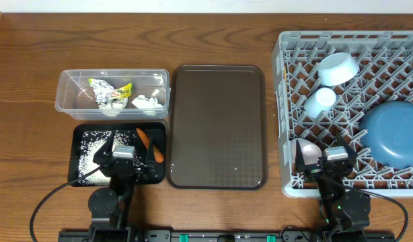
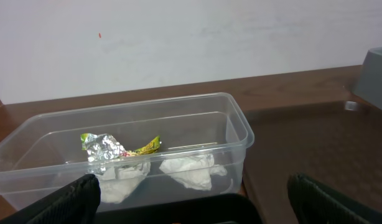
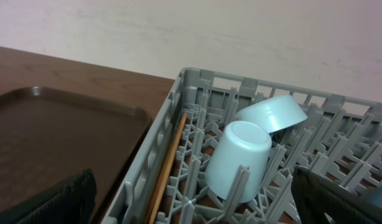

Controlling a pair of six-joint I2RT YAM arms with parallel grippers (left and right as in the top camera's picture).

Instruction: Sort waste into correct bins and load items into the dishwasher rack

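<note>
Left tool and right tool both gape wide and empty low in frame; with tissue and wrapper in the tub, cup in the rack, seemingly only a clear, touch-free withdrawal remains.

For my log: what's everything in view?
Tub: 1, clear, rear left
Wrapper: 1, yellow-green, tub
Tissue: 2, white, tub
Black tray: 1, black, front left
Rice: scattered, white, black tray
Carrot: 1, orange, black tray
Serving tray: 1, brown, centre
Rack: 1, grey, right
Bowl: 1, white, rack
Cup: 1, light-blue, rack
Pink cup: 1, pink, rack
Plate: 1, blue, rack
Chopsticks: unclear, wooden, rack
Left gripper: 1, black, over black tray
Right gripper: 1, black, over rack
</note>
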